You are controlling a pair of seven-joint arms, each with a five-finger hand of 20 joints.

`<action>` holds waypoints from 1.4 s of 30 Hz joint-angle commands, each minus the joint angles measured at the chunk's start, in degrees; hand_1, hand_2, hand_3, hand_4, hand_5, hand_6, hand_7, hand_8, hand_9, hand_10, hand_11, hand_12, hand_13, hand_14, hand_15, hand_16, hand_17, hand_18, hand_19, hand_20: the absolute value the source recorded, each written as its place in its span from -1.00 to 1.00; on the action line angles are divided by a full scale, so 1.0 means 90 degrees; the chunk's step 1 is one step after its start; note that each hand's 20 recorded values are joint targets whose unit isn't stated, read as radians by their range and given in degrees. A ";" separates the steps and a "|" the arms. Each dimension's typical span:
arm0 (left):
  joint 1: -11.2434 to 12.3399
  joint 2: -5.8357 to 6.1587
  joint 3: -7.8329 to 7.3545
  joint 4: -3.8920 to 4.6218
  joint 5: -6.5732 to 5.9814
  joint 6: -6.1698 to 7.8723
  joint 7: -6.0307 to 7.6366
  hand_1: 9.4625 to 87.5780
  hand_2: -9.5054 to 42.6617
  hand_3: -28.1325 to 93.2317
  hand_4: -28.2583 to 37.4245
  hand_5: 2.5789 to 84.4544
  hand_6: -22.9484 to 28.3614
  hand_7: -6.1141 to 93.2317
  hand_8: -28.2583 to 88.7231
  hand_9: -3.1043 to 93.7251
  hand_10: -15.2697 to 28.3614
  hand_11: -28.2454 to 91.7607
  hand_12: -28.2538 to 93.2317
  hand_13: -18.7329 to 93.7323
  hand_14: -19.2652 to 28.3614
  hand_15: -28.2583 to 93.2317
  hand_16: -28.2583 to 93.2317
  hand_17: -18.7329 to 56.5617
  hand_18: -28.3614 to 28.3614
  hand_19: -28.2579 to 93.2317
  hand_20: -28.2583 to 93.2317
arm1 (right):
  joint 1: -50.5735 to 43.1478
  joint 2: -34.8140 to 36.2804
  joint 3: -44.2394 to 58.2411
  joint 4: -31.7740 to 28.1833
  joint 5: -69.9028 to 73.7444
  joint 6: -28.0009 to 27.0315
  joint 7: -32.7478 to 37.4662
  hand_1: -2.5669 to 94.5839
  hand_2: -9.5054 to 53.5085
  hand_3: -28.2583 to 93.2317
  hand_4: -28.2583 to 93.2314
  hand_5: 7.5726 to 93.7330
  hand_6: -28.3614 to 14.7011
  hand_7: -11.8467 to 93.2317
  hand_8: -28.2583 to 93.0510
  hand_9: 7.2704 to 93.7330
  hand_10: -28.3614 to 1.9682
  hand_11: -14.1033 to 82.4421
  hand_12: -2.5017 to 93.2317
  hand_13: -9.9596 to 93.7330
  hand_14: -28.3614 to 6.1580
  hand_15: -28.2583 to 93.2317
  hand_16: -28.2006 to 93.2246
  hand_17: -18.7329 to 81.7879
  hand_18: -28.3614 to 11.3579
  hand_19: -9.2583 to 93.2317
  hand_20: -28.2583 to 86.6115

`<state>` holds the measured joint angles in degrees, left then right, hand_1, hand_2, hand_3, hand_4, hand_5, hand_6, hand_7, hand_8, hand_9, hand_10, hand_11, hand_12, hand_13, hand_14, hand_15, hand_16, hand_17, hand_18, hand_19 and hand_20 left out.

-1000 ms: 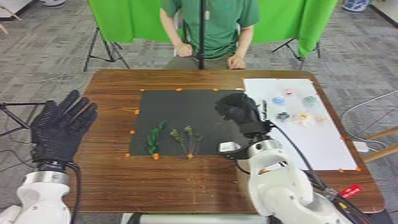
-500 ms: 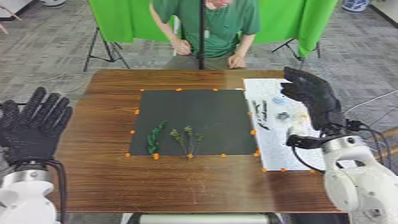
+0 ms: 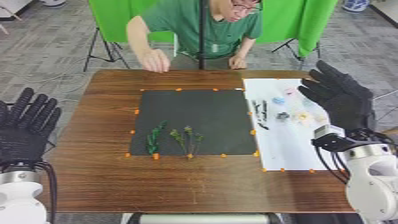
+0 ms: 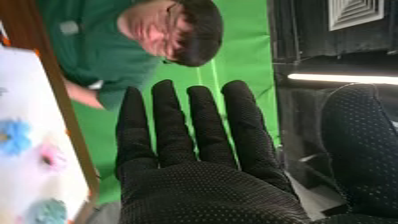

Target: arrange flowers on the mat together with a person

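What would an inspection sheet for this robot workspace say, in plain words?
Surface: brown wooden table, with a dark mat and a white sheet.
Job's things: green sprigs on the mat's near part; small pale flowers on the sheet.
Clutter: slender dark pieces on the sheet, purpose unclear.
Robot hands: left and right, both open.
Cables: black, along both arms.
Surroundings: green backdrop, grey floor.
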<state>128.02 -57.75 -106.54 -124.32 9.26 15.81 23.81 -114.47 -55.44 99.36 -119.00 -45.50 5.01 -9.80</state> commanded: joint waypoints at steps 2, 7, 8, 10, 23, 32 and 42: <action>0.0148 -0.0118 0.0091 -0.0019 0.0023 0.0033 0.0085 -0.66 0.00 0.66 -1.00 0.02 0.20 -0.68 -0.67 -0.15 0.39 -0.24 -0.41 -0.17 0.40 -0.08 -0.65 -0.59 0.47 0.01 -0.36 | -0.0415 0.0075 0.0251 -0.0197 0.0123 0.0532 -0.0347 -0.60 -0.36 0.72 -0.86 -0.23 0.12 -0.60 -0.65 -0.29 -0.05 -0.63 -0.62 -0.19 -0.20 -0.40 -0.11 -0.45 -0.46 -0.13 -0.30; 0.0204 -0.0113 0.0072 -0.0070 -0.0009 0.0015 0.0171 -0.64 -0.01 0.66 -1.00 0.03 0.20 -0.68 -0.67 -0.14 0.40 -0.24 -0.41 -0.17 0.39 -0.09 -0.65 -0.59 0.46 0.01 -0.36 | -0.0784 -0.0023 0.0661 -0.0294 0.0176 0.0486 -0.0426 -0.59 -0.35 0.73 -0.86 -0.21 0.13 -0.58 -0.66 -0.27 -0.05 -0.62 -0.62 -0.18 -0.19 -0.40 -0.11 -0.45 -0.46 -0.12 -0.29; 0.0200 -0.0112 0.0076 -0.0069 -0.0020 0.0009 0.0172 -0.64 -0.02 0.66 -1.00 0.03 0.20 -0.68 -0.67 -0.14 0.40 -0.24 -0.41 -0.17 0.39 -0.09 -0.65 -0.59 0.46 0.01 -0.36 | -0.0900 -0.0070 0.0780 -0.0335 0.0214 0.0416 -0.0451 -0.59 -0.35 0.73 -0.86 -0.20 0.13 -0.57 -0.66 -0.26 -0.05 -0.62 -0.62 -0.17 -0.19 -0.40 -0.11 -0.45 -0.46 -0.12 -0.29; 0.0184 -0.0098 0.0090 -0.0077 -0.0032 0.0002 0.0186 -0.64 -0.02 0.66 -1.00 0.03 0.20 -0.68 -0.67 -0.14 0.40 -0.24 -0.41 -0.16 0.39 -0.08 -0.66 -0.59 0.46 0.01 -0.36 | -0.1059 -0.0147 0.0939 -0.0381 0.0265 0.0247 -0.0474 -0.60 -0.34 0.74 -0.86 -0.20 0.13 -0.57 -0.67 -0.26 -0.05 -0.62 -0.62 -0.17 -0.19 -0.39 -0.10 -0.45 -0.46 -0.12 -0.29; 0.0203 -0.0100 0.0055 -0.0118 -0.0072 -0.0055 0.0226 -0.64 -0.02 0.66 -1.00 0.04 0.20 -0.67 -0.67 -0.14 0.39 -0.24 -0.40 -0.15 0.40 -0.07 -0.65 -0.60 0.47 0.01 -0.36 | -0.0856 0.0071 0.0345 -0.0390 0.0154 0.0772 -0.0384 -0.59 -0.33 0.74 -0.87 -0.18 0.14 -0.55 -0.68 -0.24 -0.05 -0.62 -0.62 -0.16 -0.19 -0.38 -0.10 -0.45 -0.46 -0.11 -0.29; 0.0240 -0.0118 0.0020 -0.0131 -0.0081 -0.0051 0.0233 -0.64 -0.02 0.66 -1.00 0.04 0.20 -0.66 -0.67 -0.13 0.39 -0.24 -0.40 -0.15 0.40 -0.08 -0.65 -0.60 0.47 0.01 -0.36 | -0.0518 0.0118 -0.0076 -0.0303 0.0117 0.0736 -0.0209 -0.59 -0.31 0.74 -0.87 -0.18 0.13 -0.54 -0.68 -0.23 -0.06 -0.62 -0.61 -0.16 -0.19 -0.37 -0.11 -0.45 -0.46 -0.10 -0.29; 0.0224 -0.0069 0.0031 -0.0104 -0.0059 -0.0117 0.0208 -0.64 -0.02 0.67 -1.00 0.04 0.20 -0.66 -0.67 -0.13 0.39 -0.24 -0.40 -0.15 0.40 -0.08 -0.65 -0.60 0.47 0.01 -0.36 | -0.0475 0.0115 -0.0116 -0.0310 -0.0499 0.0816 0.0082 -0.58 -0.31 0.74 -0.87 -0.18 0.14 -0.54 -0.68 -0.23 -0.06 -0.62 -0.61 -0.16 -0.19 -0.36 -0.11 -0.45 -0.47 -0.09 -0.29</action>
<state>129.16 -58.22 -106.26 -125.46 8.83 15.48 25.61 -118.92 -54.89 98.61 -121.96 -44.46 11.46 -11.15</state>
